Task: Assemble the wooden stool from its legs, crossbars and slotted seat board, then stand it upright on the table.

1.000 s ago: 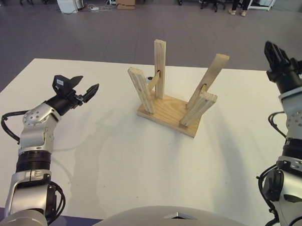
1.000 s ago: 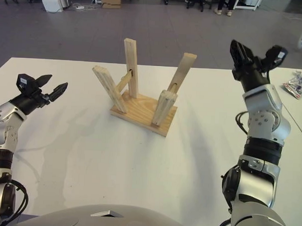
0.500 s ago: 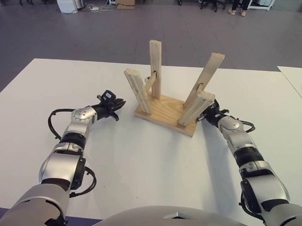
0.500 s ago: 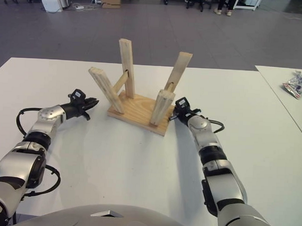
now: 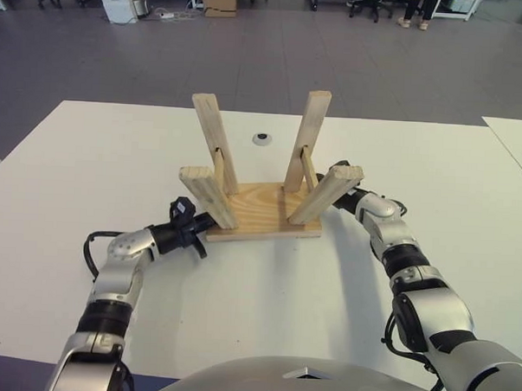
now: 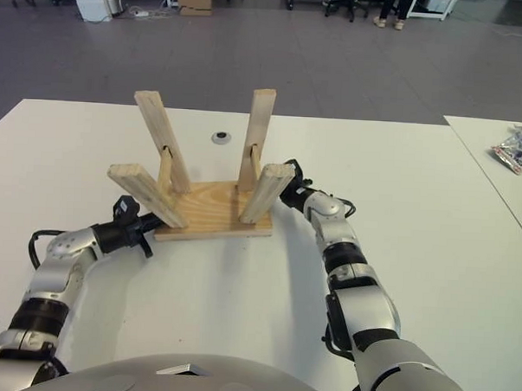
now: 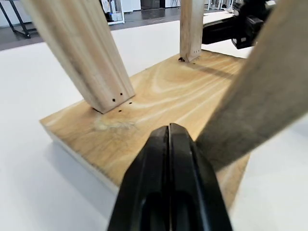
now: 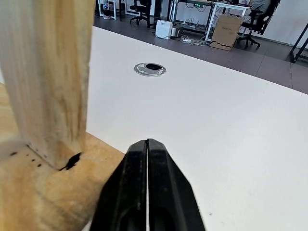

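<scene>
Now both arms lie low over the table (image 5: 62, 178), stretched forward with the forearms close to the surface. The left gripper (image 5: 200, 231) sits at the near left corner of the seat board (image 5: 262, 215), under the slanting near left leg (image 5: 207, 196). In the left wrist view its fingers (image 7: 168, 144) are pressed together with nothing between them, tips at the board's edge. The right gripper (image 6: 289, 190) is tucked in at the board's right side, just behind the near right leg (image 5: 324, 194). Its fingers (image 8: 147, 159) are likewise closed flat against each other and point at the board's corner.

The stool (image 5: 262, 174) is upside down near the middle of the table, board flat, four legs up. A round grommet (image 5: 262, 138) lies beyond it.

A second ago both arms were raised at the table's sides with claws spread. Half a second ago they had dropped to the board's two ends. Since then the stool has turned square to the robot and slid nearer, and the left arm has drawn back with it.
</scene>
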Controlling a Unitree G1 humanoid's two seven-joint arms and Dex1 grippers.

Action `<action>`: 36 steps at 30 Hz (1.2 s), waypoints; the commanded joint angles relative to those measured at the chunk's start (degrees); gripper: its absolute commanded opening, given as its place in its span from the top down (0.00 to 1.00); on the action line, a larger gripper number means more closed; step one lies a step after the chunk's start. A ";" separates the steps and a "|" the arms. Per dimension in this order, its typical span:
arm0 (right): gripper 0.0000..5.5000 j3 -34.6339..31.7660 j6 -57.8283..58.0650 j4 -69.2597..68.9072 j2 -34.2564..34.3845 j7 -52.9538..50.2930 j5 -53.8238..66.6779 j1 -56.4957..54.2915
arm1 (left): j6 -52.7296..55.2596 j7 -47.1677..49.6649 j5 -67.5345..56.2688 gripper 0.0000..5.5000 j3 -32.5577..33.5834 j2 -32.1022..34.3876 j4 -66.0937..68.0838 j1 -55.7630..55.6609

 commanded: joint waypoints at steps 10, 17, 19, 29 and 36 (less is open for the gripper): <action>1.00 -0.07 4.59 -20.56 -9.35 9.09 0.22 15.20 | 2.16 3.66 1.11 1.00 6.63 7.27 -7.45 9.81; 1.00 2.84 16.90 -43.43 -14.42 17.79 5.09 28.06 | 6.19 8.69 1.66 1.00 3.61 4.16 -13.09 14.52; 1.00 3.44 18.91 -45.50 -13.95 17.44 5.17 28.93 | 5.98 10.94 1.31 1.00 4.53 3.01 -13.59 14.40; 1.00 3.27 19.51 -42.24 -11.66 12.26 3.44 26.56 | 7.06 9.69 0.96 1.00 3.47 4.35 -14.69 14.16; 1.00 6.29 20.71 -44.57 -10.01 14.19 4.15 26.55 | 6.67 6.83 3.60 1.00 -2.79 2.42 -3.98 6.19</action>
